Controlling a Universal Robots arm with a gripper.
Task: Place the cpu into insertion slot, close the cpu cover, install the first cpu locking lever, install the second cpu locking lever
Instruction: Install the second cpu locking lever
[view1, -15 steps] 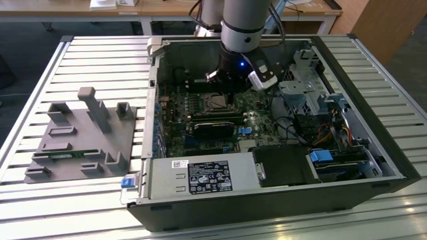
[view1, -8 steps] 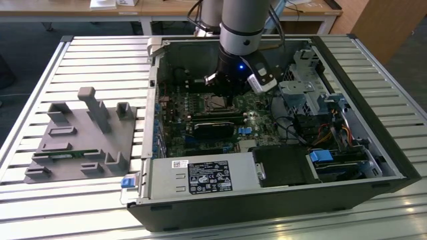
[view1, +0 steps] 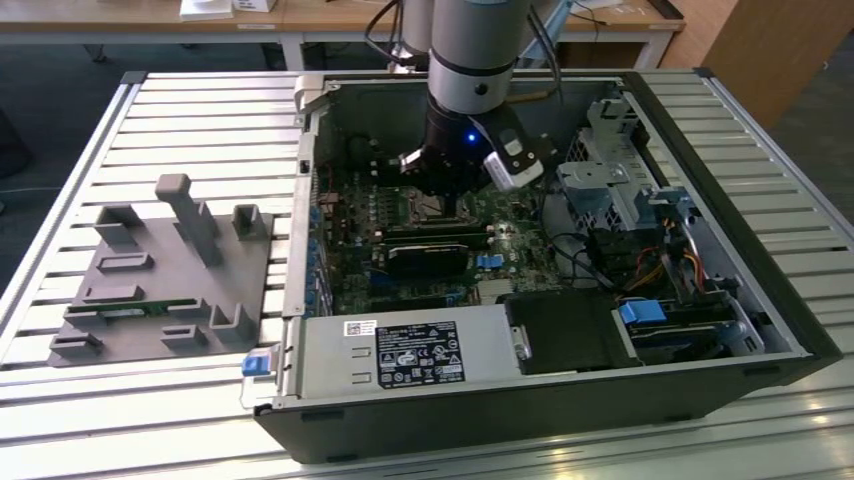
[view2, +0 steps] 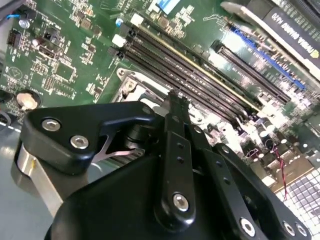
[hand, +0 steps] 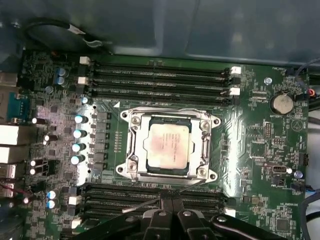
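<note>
The arm (view1: 470, 60) reaches down from the top centre of the exterior view into an open computer case (view1: 561, 400) that lies on a slatted metal table (view1: 160, 400). Its gripper (view1: 441, 195) hangs low over the green motherboard (view1: 400, 285), just above the middle of the case.

In the first wrist view the cpu (hand: 167, 146) sits at the centre of the frame, its pale metal face up, lying flat inside the insertion slot (hand: 131, 120). The cpu cover (hand: 198, 146) is down around it, the silver frame ringing the chip on all sides. A thin wire locking lever (hand: 145, 205) runs at a slant just below the socket, close to the gripper's black fingers (hand: 172, 215), which enter from the bottom edge of that frame. The fingers look drawn close together there, but whether they pinch the lever or merely stand beside it, I cannot tell.

The second wrist view looks along the gripper body (view2: 150, 200) from behind; beyond it lie long black memory slots (view2: 210, 80) running diagonally across the board.

In the exterior view, a grey parts fixture (view1: 160, 280) stands on the table at the left of the frame, close beside the case. A silver-grey power supply box (view1: 414, 355) with a black label lies at the case's lower edge.
</note>
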